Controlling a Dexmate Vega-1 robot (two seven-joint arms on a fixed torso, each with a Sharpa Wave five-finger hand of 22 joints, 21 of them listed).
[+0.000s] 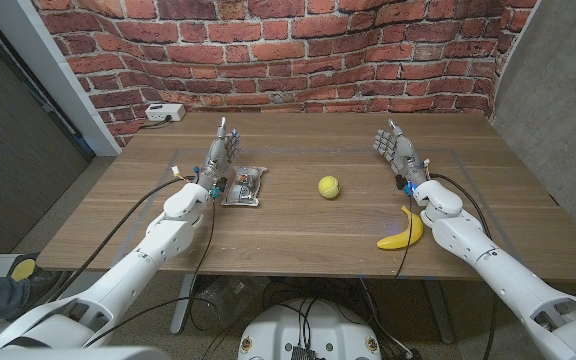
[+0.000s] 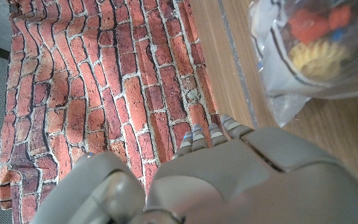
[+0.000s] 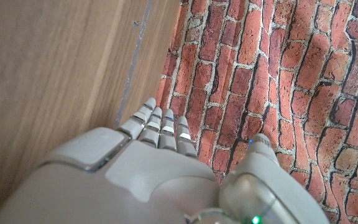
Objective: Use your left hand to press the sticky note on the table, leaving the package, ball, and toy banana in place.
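Stood left robot hand [image 1: 220, 152] empty, fingers straight, just beside clear plastic package [image 1: 244, 186]; required locating undiscernible sticky note first, pressing without nudging package.

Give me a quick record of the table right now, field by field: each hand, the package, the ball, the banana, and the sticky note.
left hand: fingers out, holds nothing, just left of the package
right hand: fingers out, holds nothing, at the table's right side
package: clear bag with coloured contents, lying on the table
ball: yellow, mid-table, touched by nothing
banana: near the right forearm, front right
sticky note: cannot make one out
table: wooden, brick wall behind
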